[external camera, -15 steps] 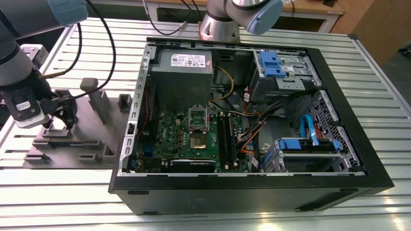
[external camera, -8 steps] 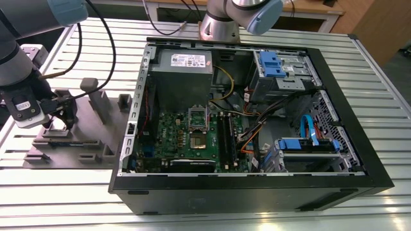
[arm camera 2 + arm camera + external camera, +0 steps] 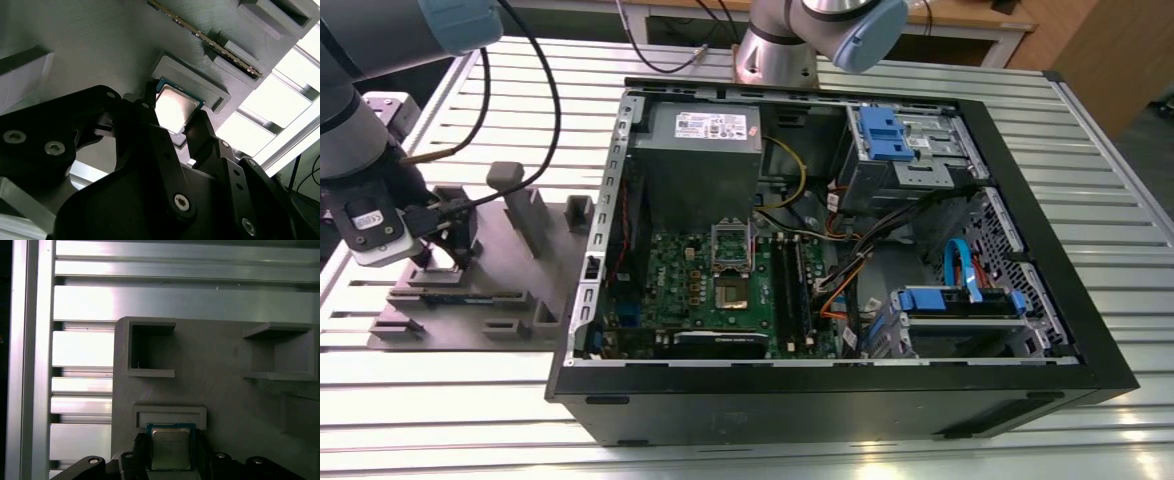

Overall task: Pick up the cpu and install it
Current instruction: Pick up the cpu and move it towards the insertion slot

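On the table (image 3: 454, 410) we see a grey fixture (image 3: 507, 275) at the exterior view's left and an open computer case (image 3: 854, 410) to its right. Our jaws are closing on the cpu (image 3: 170, 447) from two sides at the fixture's shallow pocket: a silvery square, green-rimmed

Exterior view: even, bright light. In both wrist views the worktop (image 3: 80, 347) slats beside the grey fixture (image 3: 220, 390) blow out white; the pincer (image 3: 175, 114) over the fixture is dark, backlit.
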`<state>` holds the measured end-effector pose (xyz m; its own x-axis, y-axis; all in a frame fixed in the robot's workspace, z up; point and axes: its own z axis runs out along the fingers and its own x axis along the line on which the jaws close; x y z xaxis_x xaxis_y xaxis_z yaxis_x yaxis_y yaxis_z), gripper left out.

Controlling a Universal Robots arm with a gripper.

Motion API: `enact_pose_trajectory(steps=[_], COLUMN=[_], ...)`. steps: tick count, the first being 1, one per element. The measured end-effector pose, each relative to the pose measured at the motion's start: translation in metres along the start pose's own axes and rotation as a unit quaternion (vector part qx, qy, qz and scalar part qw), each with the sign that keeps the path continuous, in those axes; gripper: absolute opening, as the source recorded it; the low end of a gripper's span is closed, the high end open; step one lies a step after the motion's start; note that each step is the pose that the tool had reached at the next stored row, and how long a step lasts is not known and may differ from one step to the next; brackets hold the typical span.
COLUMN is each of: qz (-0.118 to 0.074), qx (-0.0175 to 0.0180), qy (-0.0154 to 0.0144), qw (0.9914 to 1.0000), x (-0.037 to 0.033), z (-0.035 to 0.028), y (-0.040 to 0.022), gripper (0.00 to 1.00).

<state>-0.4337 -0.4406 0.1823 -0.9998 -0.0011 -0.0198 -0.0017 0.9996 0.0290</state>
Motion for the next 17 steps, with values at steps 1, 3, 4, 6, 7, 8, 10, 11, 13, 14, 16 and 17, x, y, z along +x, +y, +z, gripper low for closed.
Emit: enact_pose_trajectory(steps=[1,3,4,6,7,8,10,11,13,14,16,17], qz=[0.0,0.0,0.0,0.0,0.0,0.0,0.0,0.0,0.0,0.0,0.0,0.0], qx=[0.0,0.0,0.0,0.0,0.0,0.0,0.0,0.0,0.0,0.0,0.0,0.0], qy=[0.0,0.0,0.0,0.0,0.0,-0.0001,-0.0001,0.0,0.0,0.0,0.0,0.0], qw=[1.0,1.0,1.0,1.0,1.0,1.0,1.0,1.0,1.0,1.0,1.0,1.0], x=[0.0,0.0,0.0,0.0,0.0,0.0,0.0,0.0,0.0,0.0,0.0,0.0], z=[0.0,0.0,0.0,0.0,0.0,0.0,-0.0003,-0.0005,-0.0007,-0.0007,-0.0008,-0.0009], y=[0.0,0.0,0.0,0.0,0.0,0.0,0.0,0.0,0.0,0.0,0.0,0.0], gripper=[0.51,0.51,0.51,0.51,0.51,0.51,0.51,0.51,0.51,0.51,0.47,0.47])
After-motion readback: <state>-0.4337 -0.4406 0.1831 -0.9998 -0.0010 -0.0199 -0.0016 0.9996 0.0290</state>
